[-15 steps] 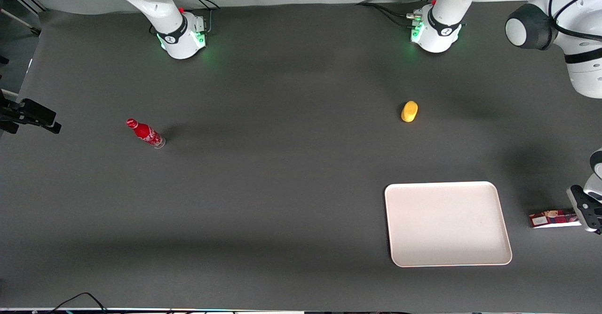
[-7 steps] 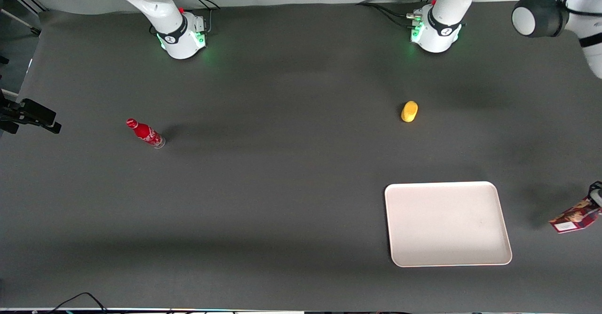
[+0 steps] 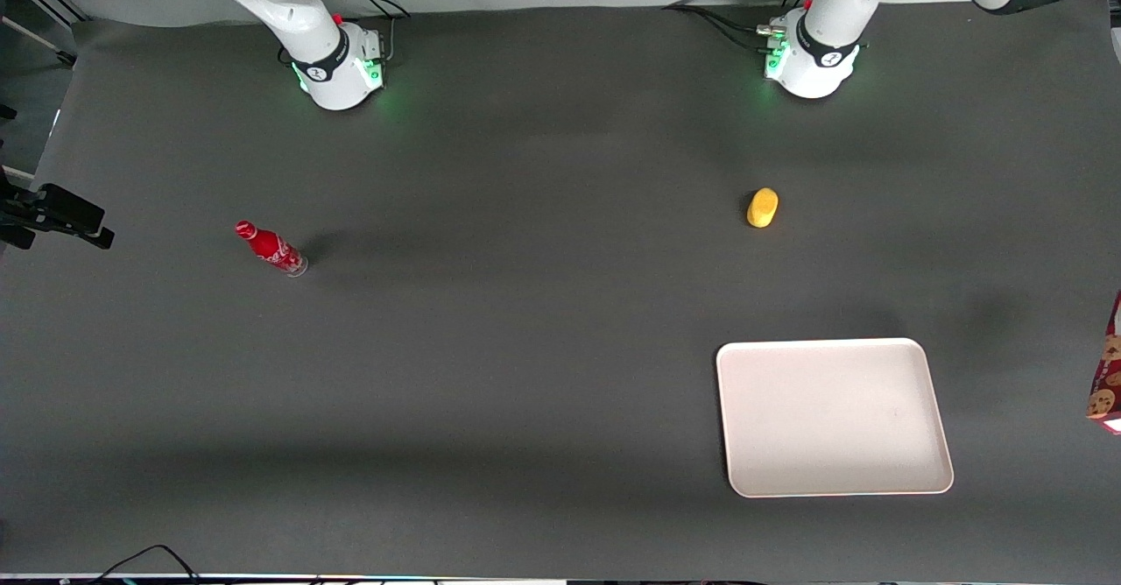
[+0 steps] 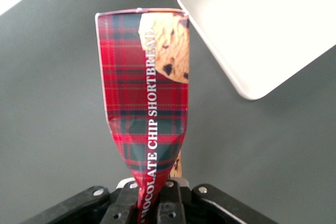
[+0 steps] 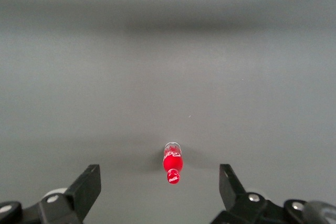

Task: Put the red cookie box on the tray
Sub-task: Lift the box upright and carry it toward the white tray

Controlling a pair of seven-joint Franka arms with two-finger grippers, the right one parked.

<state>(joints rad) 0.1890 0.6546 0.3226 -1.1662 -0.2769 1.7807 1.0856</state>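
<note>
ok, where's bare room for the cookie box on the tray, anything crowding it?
The whole tray is bare, rim to rim. Table around it is open too: the yellow object sits farther from the front camera, the soda bottle toward the parked arm's end. The gripper, shut on the red cookie box, holds it lifted beside the tray at the working arm's end.

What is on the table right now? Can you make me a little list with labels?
claw: up off the table, toward the working arm's end, shut on the red cookie box
red cookie box: hanging from the claw, not on the tray
tray: nothing on it
yellow thing: on the table, farther from the front camera than the tray
red bottle: toward the parked arm's end
</note>
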